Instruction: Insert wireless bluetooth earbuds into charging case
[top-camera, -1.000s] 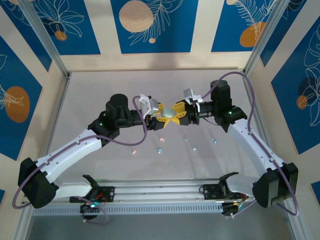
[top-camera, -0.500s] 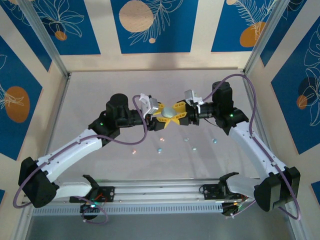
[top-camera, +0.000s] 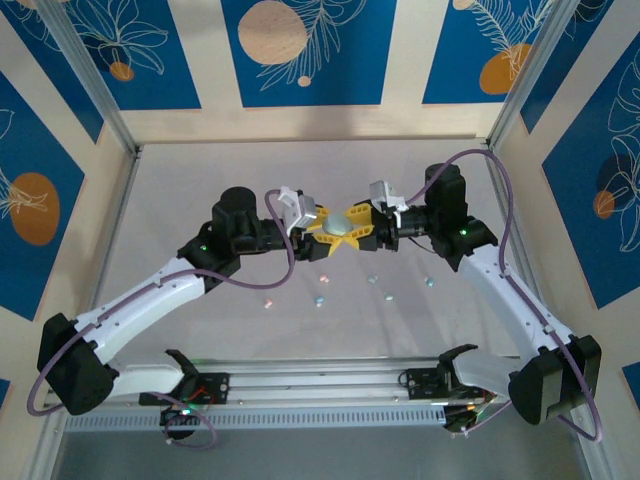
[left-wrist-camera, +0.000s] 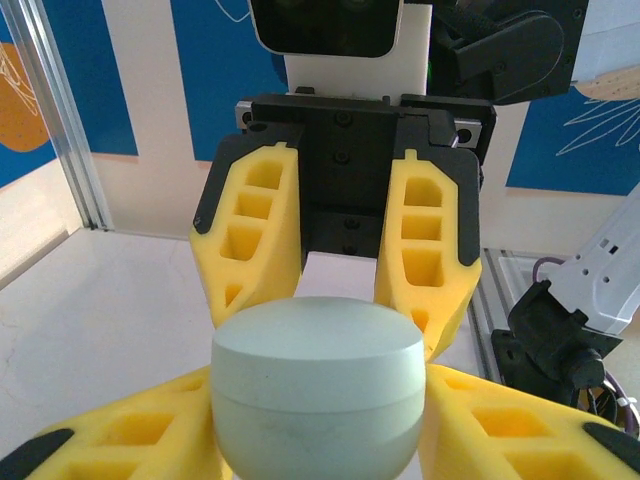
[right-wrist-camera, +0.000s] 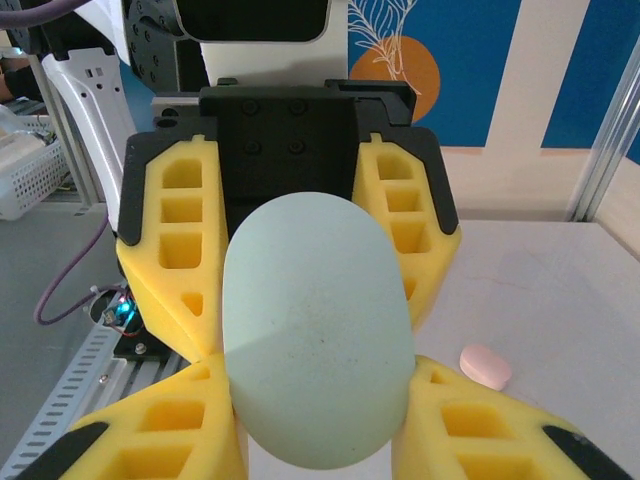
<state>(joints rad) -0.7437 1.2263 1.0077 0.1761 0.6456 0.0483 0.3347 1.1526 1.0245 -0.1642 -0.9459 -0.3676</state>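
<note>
A mint green charging case (top-camera: 341, 224) hangs above the table's middle, closed, with both grippers meeting on it. My left gripper (top-camera: 328, 228) comes in from the left and my right gripper (top-camera: 352, 226) from the right. In the left wrist view the case (left-wrist-camera: 315, 385) sits between my left gripper (left-wrist-camera: 315, 445) fingers, lid seam level, with the right gripper's fingers (left-wrist-camera: 432, 245) behind it. Seen from the right wrist, the case (right-wrist-camera: 316, 330) stands on end in my right gripper (right-wrist-camera: 318, 445). Several tiny pastel earbuds (top-camera: 320, 298) lie on the table below.
A pink pebble-shaped piece (right-wrist-camera: 485, 367) lies on the white table beside the grippers. More small pastel pieces (top-camera: 428, 281) are scattered toward the near side. Aluminium posts (top-camera: 98, 90) and patterned walls fence the table; the rail (top-camera: 320, 385) with the arm bases runs along the near edge.
Both grippers and the case between them have stayed in about the same place. The right arm's wrist and cable have moved a little.
</note>
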